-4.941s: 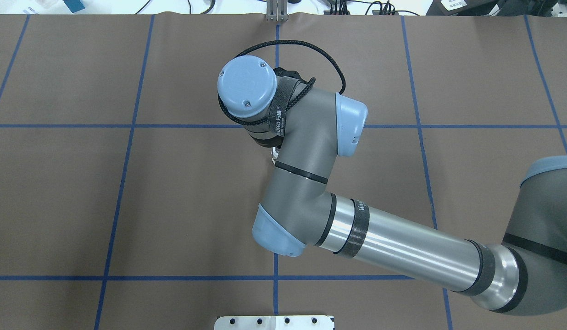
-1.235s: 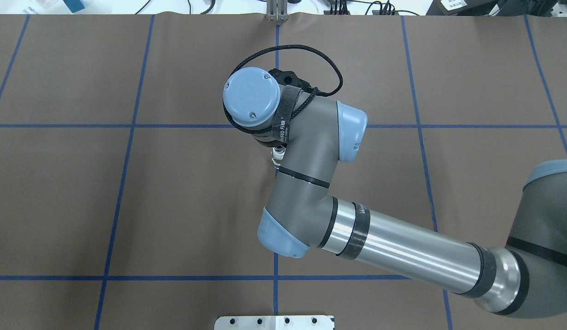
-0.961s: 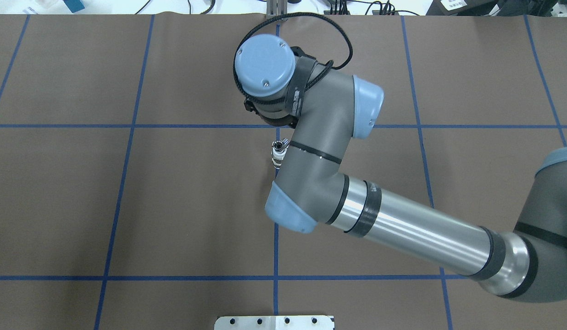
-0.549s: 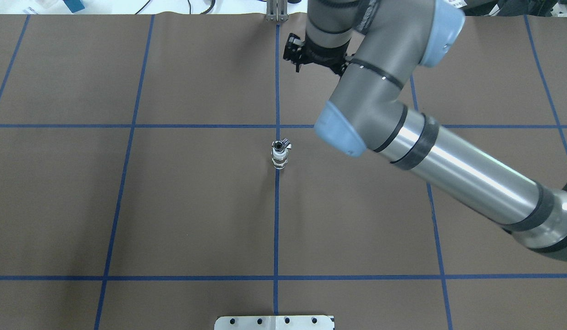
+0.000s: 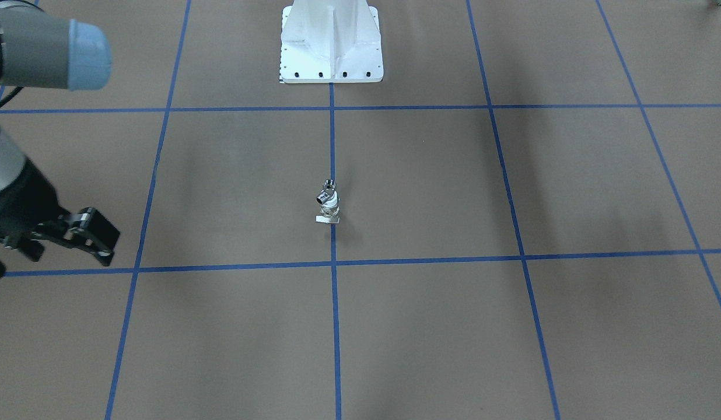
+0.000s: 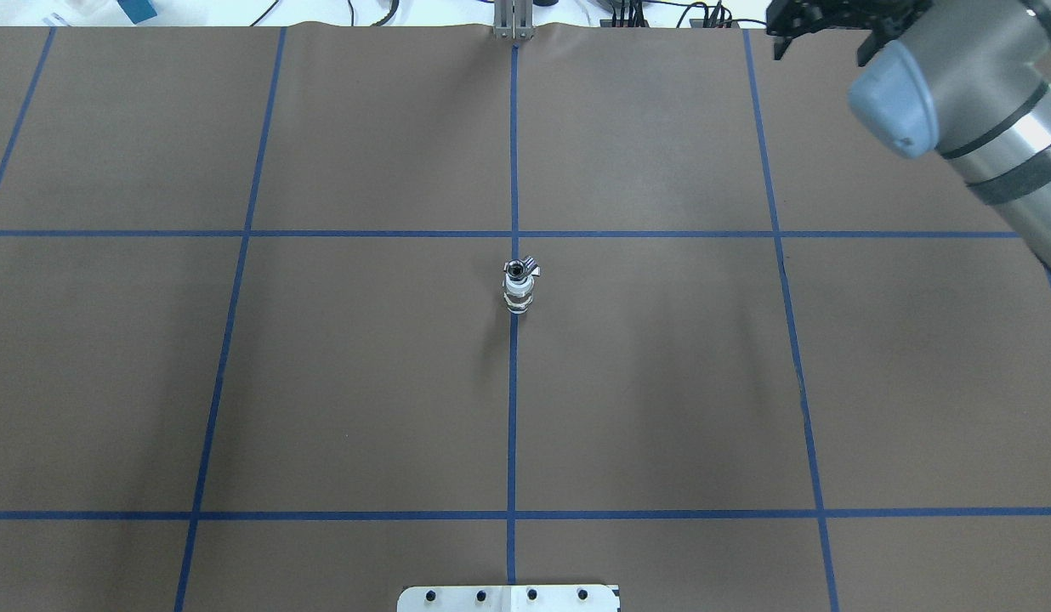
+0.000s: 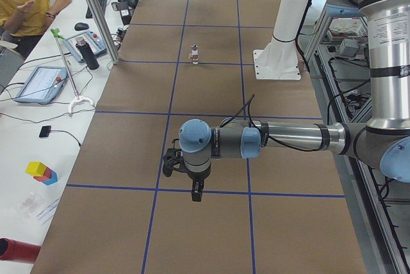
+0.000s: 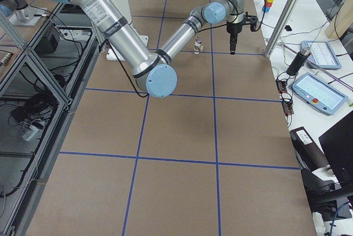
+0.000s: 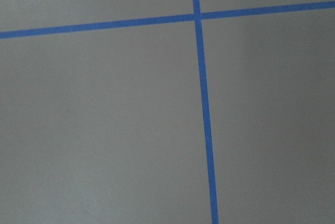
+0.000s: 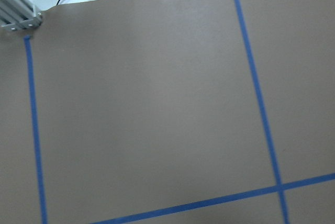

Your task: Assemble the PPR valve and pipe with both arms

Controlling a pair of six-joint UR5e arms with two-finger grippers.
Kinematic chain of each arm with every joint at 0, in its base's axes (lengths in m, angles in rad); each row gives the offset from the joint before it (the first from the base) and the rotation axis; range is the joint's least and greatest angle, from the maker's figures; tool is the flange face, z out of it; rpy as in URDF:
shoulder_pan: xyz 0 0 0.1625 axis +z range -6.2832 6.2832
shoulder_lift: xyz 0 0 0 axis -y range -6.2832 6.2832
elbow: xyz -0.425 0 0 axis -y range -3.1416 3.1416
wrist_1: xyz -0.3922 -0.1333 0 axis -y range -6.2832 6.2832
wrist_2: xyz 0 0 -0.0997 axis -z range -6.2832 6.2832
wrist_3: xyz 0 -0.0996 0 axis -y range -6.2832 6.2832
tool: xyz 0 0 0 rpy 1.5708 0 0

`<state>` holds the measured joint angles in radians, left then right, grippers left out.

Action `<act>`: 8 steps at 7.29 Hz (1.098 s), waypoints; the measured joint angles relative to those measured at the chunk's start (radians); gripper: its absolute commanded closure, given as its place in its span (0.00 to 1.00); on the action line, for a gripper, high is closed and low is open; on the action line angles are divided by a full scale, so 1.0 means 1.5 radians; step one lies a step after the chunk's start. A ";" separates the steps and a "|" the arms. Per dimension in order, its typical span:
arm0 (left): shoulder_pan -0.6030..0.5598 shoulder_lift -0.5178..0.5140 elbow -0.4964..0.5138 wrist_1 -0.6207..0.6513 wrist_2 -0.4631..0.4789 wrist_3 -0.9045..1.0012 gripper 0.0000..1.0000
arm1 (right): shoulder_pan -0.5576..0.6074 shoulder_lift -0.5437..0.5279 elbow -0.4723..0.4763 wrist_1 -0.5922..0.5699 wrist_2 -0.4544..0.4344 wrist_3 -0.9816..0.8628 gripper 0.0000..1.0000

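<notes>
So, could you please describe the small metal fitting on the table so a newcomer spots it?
From the white bolted pedestal, follow the central blue tape line across the brown table. Upright on it stands the small silvery fitting, marked by its white ring collar.

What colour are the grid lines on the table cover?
Blue grid lines, seen best in the left wrist view.

The PPR valve (image 6: 518, 299) and the pipe (image 6: 514, 270) stood joined as one small upright stack at the middle of the tabletop, well away from every edge. The valve's white collar sat low, and the chrome pipe topped it, dark open end up.
</notes>
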<state>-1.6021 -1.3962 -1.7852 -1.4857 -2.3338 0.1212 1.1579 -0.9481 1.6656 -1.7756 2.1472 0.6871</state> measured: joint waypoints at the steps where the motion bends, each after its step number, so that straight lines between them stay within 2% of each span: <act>1: -0.001 -0.008 0.003 0.005 0.001 -0.002 0.00 | 0.037 -0.050 0.001 0.002 0.015 -0.107 0.00; 3: -0.002 -0.018 -0.003 0.002 -0.002 -0.003 0.00 | 0.104 -0.156 0.000 0.002 0.030 -0.302 0.00; 5: -0.003 -0.019 -0.012 0.000 -0.003 -0.003 0.00 | 0.169 -0.258 -0.004 0.024 0.049 -0.448 0.00; 8: -0.003 -0.017 -0.014 0.001 -0.002 -0.005 0.00 | 0.216 -0.414 -0.032 0.204 0.061 -0.492 0.00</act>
<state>-1.6065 -1.4222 -1.8060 -1.4837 -2.3365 0.1141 1.4813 -1.5691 1.6179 -1.4701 2.2387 -0.0506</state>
